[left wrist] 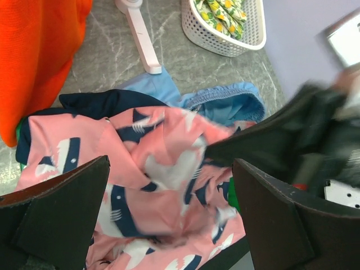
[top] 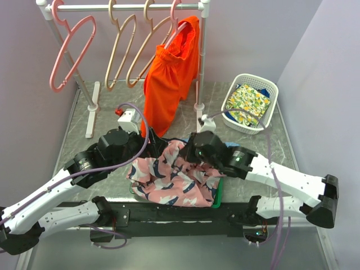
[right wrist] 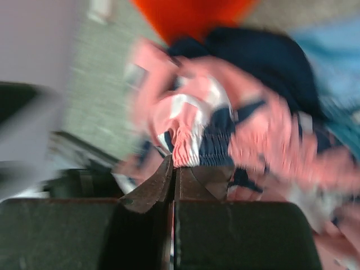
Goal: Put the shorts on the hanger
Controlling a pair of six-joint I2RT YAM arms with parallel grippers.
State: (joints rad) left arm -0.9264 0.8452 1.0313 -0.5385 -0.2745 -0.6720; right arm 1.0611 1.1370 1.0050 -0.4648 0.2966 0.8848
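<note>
Shorts (top: 171,177) lie heaped at 6 o'clock on the table (top: 84,121), and the right gripper (right wrist: 174,166) looks pinched shut on their waistband (right wrist: 185,149), though that view is blurry, so it should lift slowly while the wide-open left gripper (left wrist: 171,194) takes the other side.

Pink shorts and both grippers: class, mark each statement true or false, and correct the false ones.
1. The right gripper is shut on the gathered waistband of the pink shorts. True.
2. The left gripper is clamped on the shorts. False: it is open above them, holding nothing.
3. The orange shorts lie in the basket. False: they hang from the rack; the basket holds a floral cloth.
4. The pink shorts are on no hanger yet. True: they lie on the table.
</note>
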